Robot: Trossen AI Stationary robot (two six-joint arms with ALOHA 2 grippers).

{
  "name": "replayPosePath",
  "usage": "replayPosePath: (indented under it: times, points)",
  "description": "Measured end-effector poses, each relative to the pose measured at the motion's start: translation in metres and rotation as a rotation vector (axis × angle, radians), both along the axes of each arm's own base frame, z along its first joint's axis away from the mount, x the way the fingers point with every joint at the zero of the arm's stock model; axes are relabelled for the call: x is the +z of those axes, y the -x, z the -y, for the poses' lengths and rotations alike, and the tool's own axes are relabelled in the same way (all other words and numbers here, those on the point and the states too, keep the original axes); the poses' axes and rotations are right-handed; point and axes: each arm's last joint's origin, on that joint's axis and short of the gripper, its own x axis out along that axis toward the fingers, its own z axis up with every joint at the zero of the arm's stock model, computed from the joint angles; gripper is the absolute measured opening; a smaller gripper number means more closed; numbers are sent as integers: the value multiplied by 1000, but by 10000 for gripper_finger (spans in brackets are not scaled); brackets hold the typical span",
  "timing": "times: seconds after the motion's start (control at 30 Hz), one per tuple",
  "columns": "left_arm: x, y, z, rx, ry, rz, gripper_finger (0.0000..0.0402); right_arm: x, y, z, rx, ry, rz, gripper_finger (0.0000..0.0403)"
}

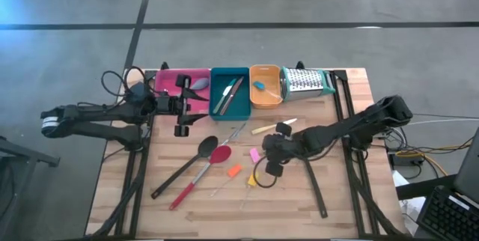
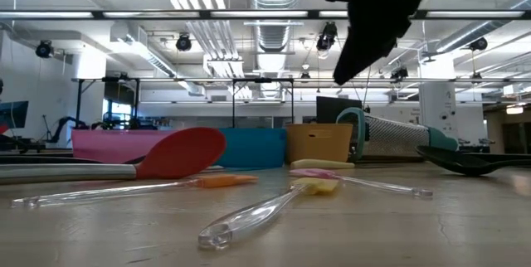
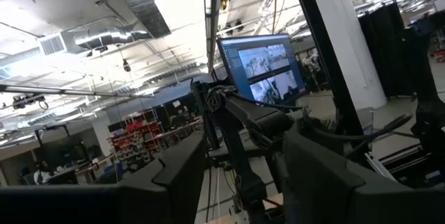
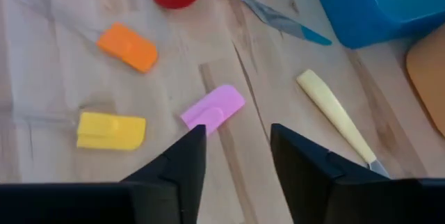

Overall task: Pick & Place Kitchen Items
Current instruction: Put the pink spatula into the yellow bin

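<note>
My right gripper [image 4: 240,160] hangs open, tipped down over the middle of the table, with a small pink spatula head [image 4: 214,108] on the wood just ahead of its fingers; nothing is between them. Nearby lie an orange spatula [image 4: 127,46], a yellow one [image 4: 111,130], a yellow-handled knife [image 4: 334,113], a blue-handled knife [image 4: 278,15], the red spoon [image 1: 198,174] and the black ladle [image 1: 183,168]. My left gripper [image 1: 182,108] waits open above the pink tray [image 1: 168,84], pointing up into the room.
Along the far edge stand the pink tray, a teal tray [image 1: 241,105] holding thin utensils, an orange tray [image 1: 265,100] with a blue piece [image 1: 259,85], and a metal grater [image 1: 307,81]. Bare wood lies along the near edge [image 1: 247,211].
</note>
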Motion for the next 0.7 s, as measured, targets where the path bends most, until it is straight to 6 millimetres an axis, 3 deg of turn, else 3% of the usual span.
replayPosePath:
  times: [0.4,0.7]
  points:
    - [-4,-3,-1,0,7,-36,198,-52,-35,-3,10,-11,-176,201]
    - [-5,-4,-1,0,10,-49,198,-67,-47,-1,-1,-22,-199,201]
